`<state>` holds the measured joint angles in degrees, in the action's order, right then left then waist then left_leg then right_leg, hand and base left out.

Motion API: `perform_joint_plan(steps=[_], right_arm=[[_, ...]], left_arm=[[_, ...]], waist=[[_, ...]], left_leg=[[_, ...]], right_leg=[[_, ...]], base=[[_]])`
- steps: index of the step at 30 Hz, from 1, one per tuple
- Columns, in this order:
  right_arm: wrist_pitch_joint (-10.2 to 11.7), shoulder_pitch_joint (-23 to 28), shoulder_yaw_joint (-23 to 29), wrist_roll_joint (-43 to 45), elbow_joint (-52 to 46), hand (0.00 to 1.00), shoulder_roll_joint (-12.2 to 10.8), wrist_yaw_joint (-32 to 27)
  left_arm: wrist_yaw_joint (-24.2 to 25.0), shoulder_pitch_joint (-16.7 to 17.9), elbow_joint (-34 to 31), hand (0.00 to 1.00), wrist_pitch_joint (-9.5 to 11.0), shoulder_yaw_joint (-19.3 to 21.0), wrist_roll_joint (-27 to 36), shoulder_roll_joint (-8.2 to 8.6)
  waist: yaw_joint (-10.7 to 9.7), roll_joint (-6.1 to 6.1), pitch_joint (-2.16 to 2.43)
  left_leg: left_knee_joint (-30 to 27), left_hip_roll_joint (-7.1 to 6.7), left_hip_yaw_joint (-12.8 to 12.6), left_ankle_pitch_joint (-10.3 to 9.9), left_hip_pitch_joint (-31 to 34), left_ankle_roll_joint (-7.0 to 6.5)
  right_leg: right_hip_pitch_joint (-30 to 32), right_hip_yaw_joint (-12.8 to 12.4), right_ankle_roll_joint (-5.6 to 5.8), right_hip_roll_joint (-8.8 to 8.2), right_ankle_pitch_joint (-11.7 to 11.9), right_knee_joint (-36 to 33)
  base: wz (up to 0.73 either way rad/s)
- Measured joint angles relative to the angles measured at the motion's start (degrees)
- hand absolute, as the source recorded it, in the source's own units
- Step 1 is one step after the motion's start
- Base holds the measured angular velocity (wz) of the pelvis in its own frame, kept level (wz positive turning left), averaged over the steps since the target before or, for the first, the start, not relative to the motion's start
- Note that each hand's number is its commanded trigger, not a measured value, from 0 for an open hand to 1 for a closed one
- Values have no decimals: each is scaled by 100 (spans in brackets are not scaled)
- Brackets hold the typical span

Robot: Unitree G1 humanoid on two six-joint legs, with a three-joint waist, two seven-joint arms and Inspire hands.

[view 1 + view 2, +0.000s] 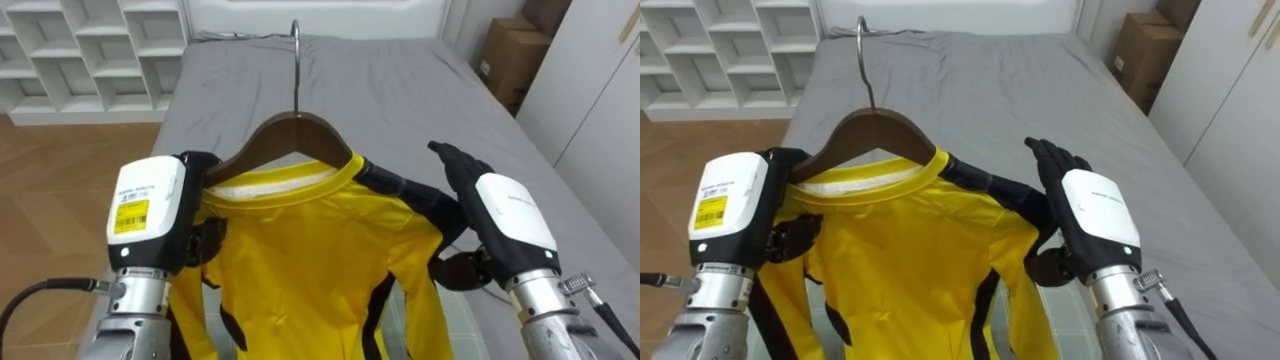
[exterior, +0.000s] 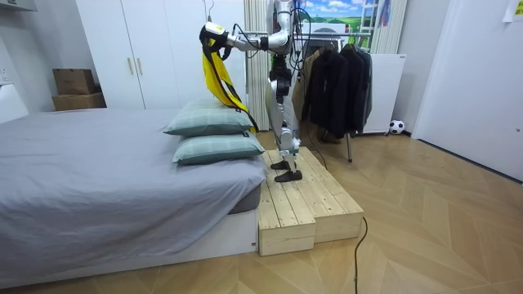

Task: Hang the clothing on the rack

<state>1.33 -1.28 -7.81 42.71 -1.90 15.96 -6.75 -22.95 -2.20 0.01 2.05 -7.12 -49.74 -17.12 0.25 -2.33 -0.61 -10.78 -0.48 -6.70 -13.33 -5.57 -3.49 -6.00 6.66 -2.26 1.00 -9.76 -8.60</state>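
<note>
From the head cameras I see the yellow shirt (image 1: 300,260) on its wooden hanger (image 1: 295,135), held up over the grey bed (image 1: 380,90). My left hand (image 1: 150,210) has its fingers curled over the hanger's left end. My right hand (image 1: 505,215) lies straight-fingered and relaxed against the dark sleeve. The room view adds that the robot stands on a wooden platform (image 2: 302,204) beside the pillows (image 2: 212,122), with a clothes rack (image 2: 335,77) behind.
</note>
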Motion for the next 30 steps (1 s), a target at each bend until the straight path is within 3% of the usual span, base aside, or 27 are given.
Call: perform_joint_plan(steps=[6, 8, 9, 10, 11, 12, 13, 14, 15, 16, 19, 21, 28, 30], right_arm=[[5, 0, -12, 36, 0, 0, -6, 61], [19, 0, -23, 44, 2, 0, -27, 67], [72, -28, -33, 55, 0, 0, -71, 67], [122, -117, -106, 66, 0, 0, -65, 52], [124, -110, -140, 77, 1, 0, -67, 34], [108, -108, -203, 69, 4, 0, -59, 18], [107, -109, -210, 55, 4, 0, -52, -16], [104, -112, -207, 54, 4, 0, -58, -36], [61, -126, -127, 56, 8, 0, -79, -57], [36, -127, -140, 58, 6, 0, -85, -56], [37, -129, -220, 53, 17, 0, -107, -50], [32, -149, -223, 39, 18, 0, -109, -50], [-30, -148, -280, -22, 21, 0, -123, 9], [-36, -148, -280, 2, 21, 0, -129, 8]], left_arm=[[46, 0, 0, 100, -9, -231, -1, 13], [109, -2, 1, 100, -11, -260, -2, 37], [111, -4, -1, 100, -15, -228, -7, 43], [110, -2, 17, 100, -50, -164, -70, 66], [122, -3, 18, 100, -95, -179, -130, 89], [121, -36, 14, 100, -80, -219, -252, 148], [121, -114, 11, 100, -5, -257, -283, 207], [121, -176, 11, 100, 17, -283, -318, 220], [117, -243, 8, 100, 27, -322, -396, 214], [116, -209, 4, 100, 8, -353, -396, 244], [119, -206, -1, 100, -47, -380, -397, 239], [119, -208, -6, 100, -49, -376, -397, 242], [238, -205, -19, 100, -74, -385, -506, 285], [276, -205, -67, 100, -104, -385, -511, 295]], waist=[[10, -14, 7], [18, 1, 0], [61, -25, 8], [53, 2, 8], [7, 34, 17], [-114, 28, 10], [-182, 15, 2], [-183, 6, -5], [-165, -51, 0], [-139, -43, 30], [49, -44, 24], [27, -34, 24], [18, -29, 20], [13, -19, 14]], left_leg=[[13, 8, 145, 3, -24, -1], [9, 64, 548, 15, -66, -1], [-11, 83, 830, 11, -68, 6], [-69, 116, 919, -47, -59, 85], [-93, 150, 905, -72, -59, 151], [-162, 163, 701, -82, -12, 337], [-29, 238, 370, -67, 71, 408], [86, 289, 260, -30, 196, 425], [119, 347, 11, 256, 480, 303], [83, 321, -109, 326, 416, 304], [96, 271, -52, 325, 285, 303], [120, 244, -29, 324, 277, 302], [135, 179, -72, 317, 245, 290], [122, 181, -66, 292, 252, 230]], right_leg=[[58, 17, 1, 12, -1, -75], [232, 91, 50, 73, -91, -331], [383, -35, -29, 160, 38, 78], [548, -11, -110, 173, 497, 312], [510, 20, -99, 184, 580, 239], [427, -28, -116, 141, 599, 204], [372, -275, -114, 104, 598, 204], [378, -424, -106, 90, 593, 204], [394, -574, 26, 15, 505, 176], [406, -519, 98, -9, 448, 134], [363, -392, 143, -40, 416, 98], [295, -241, 146, -70, 414, 95], [275, -211, 181, -98, 391, 93], [275, -190, 188, -93, 386, 93]], base=[[4], [-20], [-51], [-43], [-5], [35], [40], [42], [33], [28], [2], [9], [-1], [0]])
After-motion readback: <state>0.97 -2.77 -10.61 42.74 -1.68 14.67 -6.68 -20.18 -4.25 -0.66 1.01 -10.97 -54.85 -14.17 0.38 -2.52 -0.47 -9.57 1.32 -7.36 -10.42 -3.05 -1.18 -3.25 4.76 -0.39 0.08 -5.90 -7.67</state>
